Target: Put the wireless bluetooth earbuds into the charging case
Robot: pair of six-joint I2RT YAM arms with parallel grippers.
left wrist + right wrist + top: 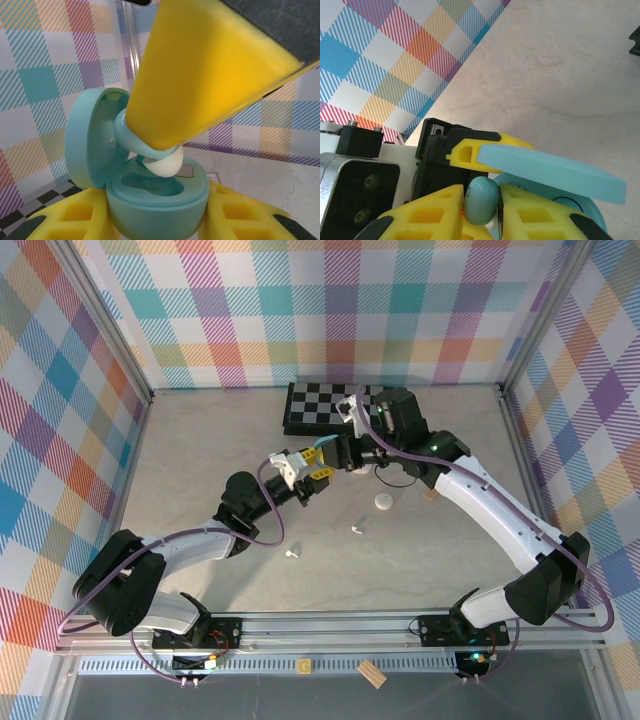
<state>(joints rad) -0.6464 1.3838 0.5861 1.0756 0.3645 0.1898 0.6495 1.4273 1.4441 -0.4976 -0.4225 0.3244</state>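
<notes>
My left end effector (300, 472) grasps open blue case (155, 215), lid (92, 145) at 9 o'clock; my right end effector (482, 210) pinches blue earbud (161, 161), tip at case socket.

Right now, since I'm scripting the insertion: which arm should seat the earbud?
Right: the right gripper pinches the light blue earbud over the open case, which the left gripper holds.

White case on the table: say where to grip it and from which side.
Grip the white case across its rounded sides, coming straight down from above. It lies flat on the table, a low round pebble, so likely only its sides offer opposing faces.
</notes>
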